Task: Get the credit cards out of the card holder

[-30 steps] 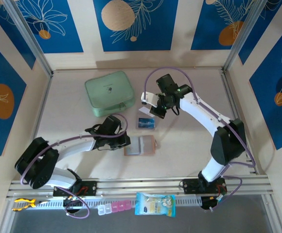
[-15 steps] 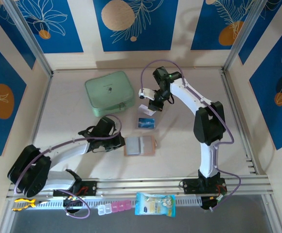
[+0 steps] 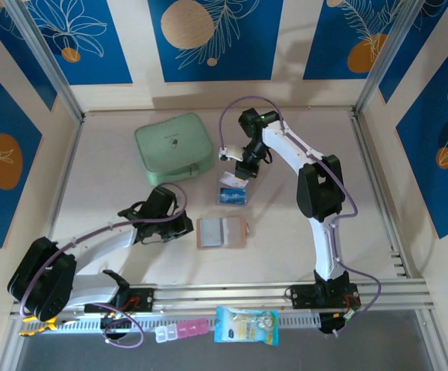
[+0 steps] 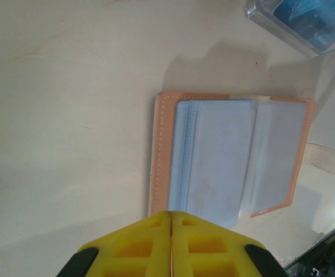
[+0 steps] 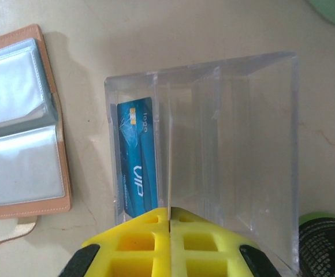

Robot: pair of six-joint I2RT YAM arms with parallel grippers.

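Note:
The card holder (image 3: 222,232) lies open on the table, tan leather with grey clear pockets (image 4: 225,156), and it also shows in the right wrist view (image 5: 17,133). A blue credit card (image 5: 137,161) marked VIP lies in a clear plastic box (image 5: 237,144), just behind the holder (image 3: 232,196). My right gripper (image 5: 170,210) is shut on a thin card (image 5: 170,161) seen edge-on, held upright over that box; from above the gripper (image 3: 238,171) holds it pale-looking. My left gripper (image 4: 171,213) is shut on nothing, just left of the holder (image 3: 184,226).
A mint-green zip case (image 3: 174,147) sits at the back left. A snack bag (image 3: 246,325), a pink pill organizer (image 3: 181,330) and a yellow tool (image 3: 37,323) lie along the front rail. The holder's snap strap (image 4: 329,164) sticks out to the right.
The right gripper has carried its card down and toward the clear box. The left gripper has drawn back leftward, away from the holder's edge.

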